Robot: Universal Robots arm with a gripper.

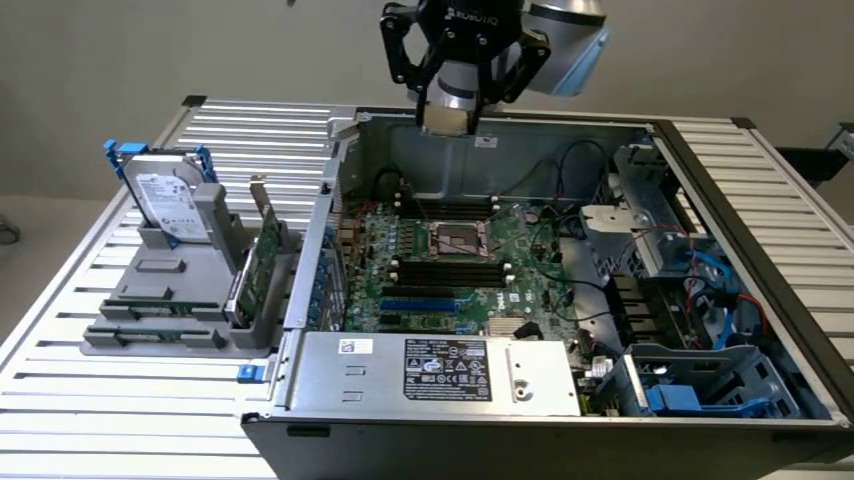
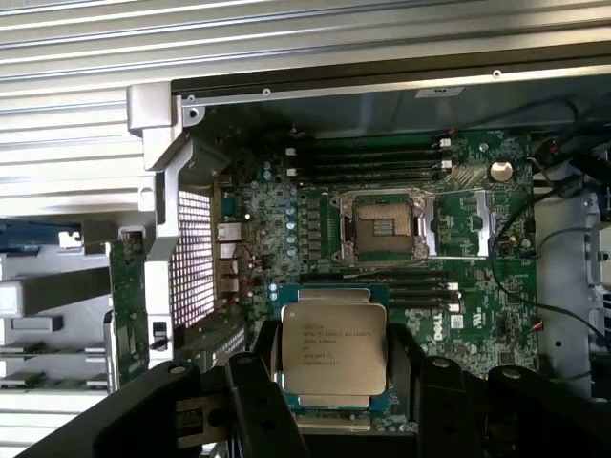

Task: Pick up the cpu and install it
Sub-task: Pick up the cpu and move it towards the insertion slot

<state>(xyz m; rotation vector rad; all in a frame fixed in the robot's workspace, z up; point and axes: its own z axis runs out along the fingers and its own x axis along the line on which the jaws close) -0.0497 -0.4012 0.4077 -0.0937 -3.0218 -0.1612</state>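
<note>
The cpu (image 2: 334, 348), a small square chip with a pale silver top, sits between the black fingers (image 2: 256, 393) of my gripper (image 2: 334, 386), which is shut on it. In the exterior view the gripper (image 1: 449, 122) hangs high over the back wall of the open computer case (image 1: 534, 125), with the cpu (image 1: 447, 119) at its tip. On the green motherboard (image 1: 534, 280) below, the open processor socket (image 1: 458, 240) lies bare inside its metal frame. From the wrist, that socket (image 2: 382, 226) lies a little beyond the held chip.
A grey stand (image 1: 167, 300) at the exterior view's left holds a silver hard drive (image 1: 171, 200) and upright green circuit cards (image 1: 267, 255). Memory slots (image 1: 447, 268) flank the socket. A power supply (image 1: 441, 370) fills the case front. Cables and drive bays (image 1: 681, 290) crowd its right side.
</note>
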